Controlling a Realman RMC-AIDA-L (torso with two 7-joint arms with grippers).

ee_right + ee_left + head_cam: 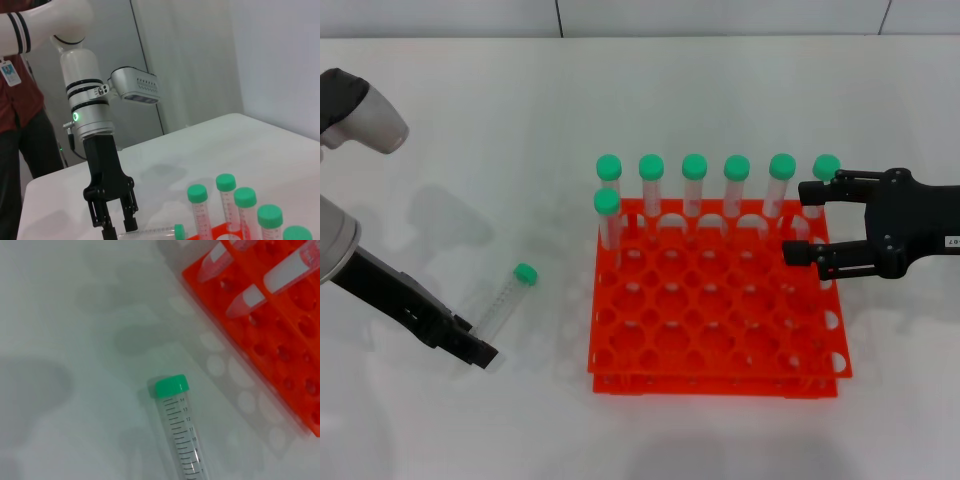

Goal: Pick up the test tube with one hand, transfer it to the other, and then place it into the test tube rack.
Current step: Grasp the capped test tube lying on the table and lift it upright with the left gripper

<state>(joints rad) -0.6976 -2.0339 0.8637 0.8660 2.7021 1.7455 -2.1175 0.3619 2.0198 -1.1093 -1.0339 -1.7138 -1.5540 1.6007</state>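
Note:
The test tube (507, 299), clear with a green cap, lies on the white table left of the orange-red test tube rack (715, 330). My left gripper (478, 352) is low at the tube's bottom end, its fingers apart beside that end. The right wrist view shows this gripper (116, 226) open just above the lying tube (150, 232). The left wrist view shows the tube (181, 437) with its cap towards the rack (285, 345). My right gripper (808, 222), with a small white label, hovers open and empty over the rack's back right corner.
Several green-capped tubes (694, 185) stand in the rack's back row, and one more (608, 220) stands at the left of the second row. In the right wrist view a person in a red shirt (15, 130) stands beyond the table's far edge.

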